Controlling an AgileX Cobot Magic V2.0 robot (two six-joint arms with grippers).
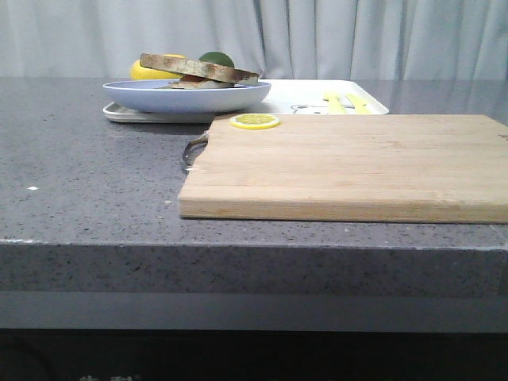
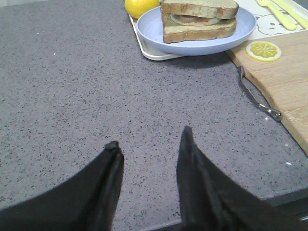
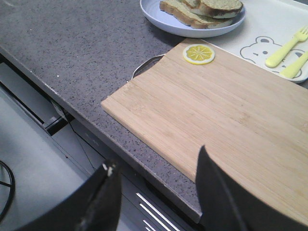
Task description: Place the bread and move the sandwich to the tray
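Observation:
The bread [image 2: 199, 7] lies on top of the sandwich [image 2: 197, 30], and the white egg shows between the two slices. They sit on the pale blue plate [image 2: 192, 46], which rests on the left end of the white tray [image 1: 309, 99]. The stack also shows in the front view [image 1: 198, 68] and the right wrist view [image 3: 204, 9]. My left gripper [image 2: 150, 137] is open and empty over bare counter, well short of the plate. My right gripper [image 3: 156, 157] is open and empty at the counter's front edge, by the cutting board's near corner. Neither gripper shows in the front view.
A wooden cutting board [image 1: 357, 167] with a metal handle [image 2: 255, 94] lies in front of the tray, with a lemon slice [image 1: 254, 121] on its far left corner. Yellow cutlery [image 3: 286, 45] lies on the tray. A whole lemon [image 2: 139, 6] and a green fruit [image 1: 216, 59] sit behind the plate.

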